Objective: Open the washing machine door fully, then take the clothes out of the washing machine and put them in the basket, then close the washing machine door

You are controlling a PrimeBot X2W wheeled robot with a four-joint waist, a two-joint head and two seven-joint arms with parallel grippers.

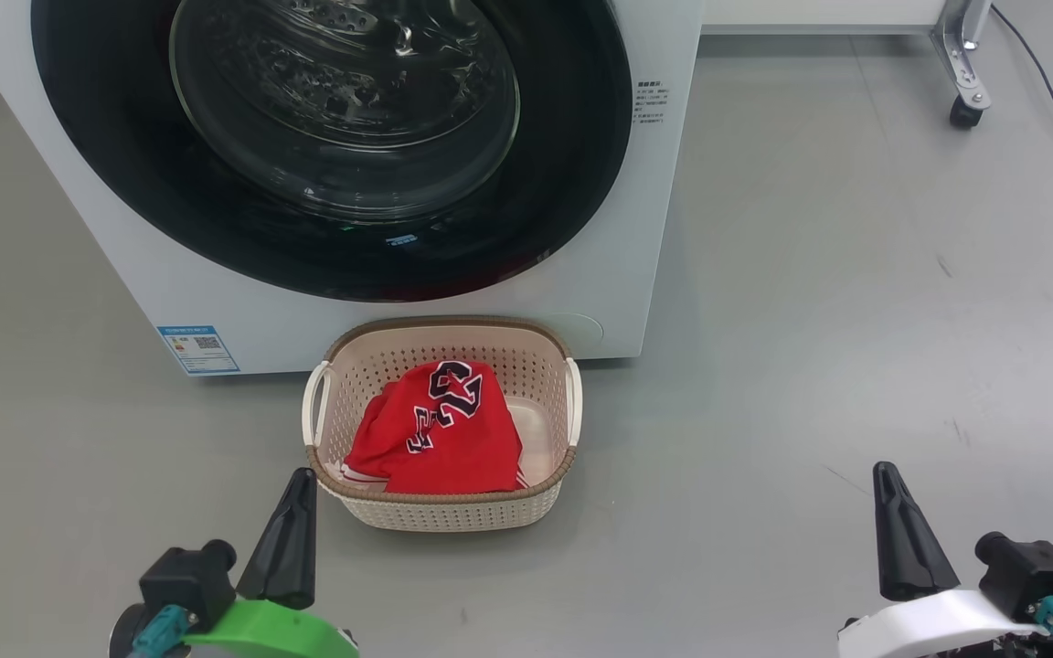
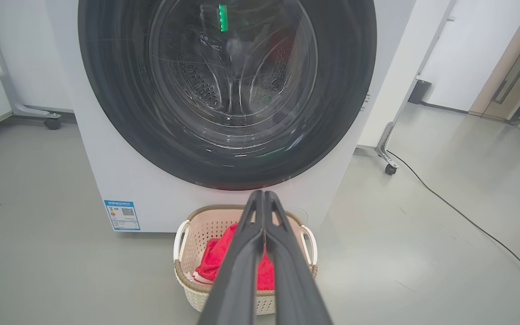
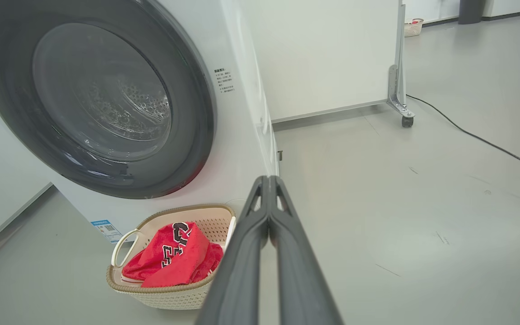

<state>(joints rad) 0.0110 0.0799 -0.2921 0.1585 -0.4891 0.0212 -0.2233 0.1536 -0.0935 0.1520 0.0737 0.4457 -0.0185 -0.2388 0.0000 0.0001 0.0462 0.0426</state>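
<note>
Door: the washing machine door point(image 1: 344, 119) sits flush in the front of the white washing machine point(image 1: 170, 302), ahead of and above both claws.
Clothes: the red "23" clothes point(image 1: 440, 429) lie heaped in the basket point(image 1: 442, 516) on the floor point(image 1: 810, 320), right in front of the washer.
Left claw: I see the left claw point(image 1: 303, 480) with fingers pressed together, empty, just beside the basket's near-left corner, the nearer arm.
Right claw: the right claw point(image 1: 885, 475) is likewise pinched together, empty, well apart to the right.
Basket axis: long side runs left to right across my head view.
Judgement: all 3 steps look done.
Unclear: the door's top is cut off, and I cannot make out the latch. A faint red tint on the glass could be reflection or cloth.
</note>
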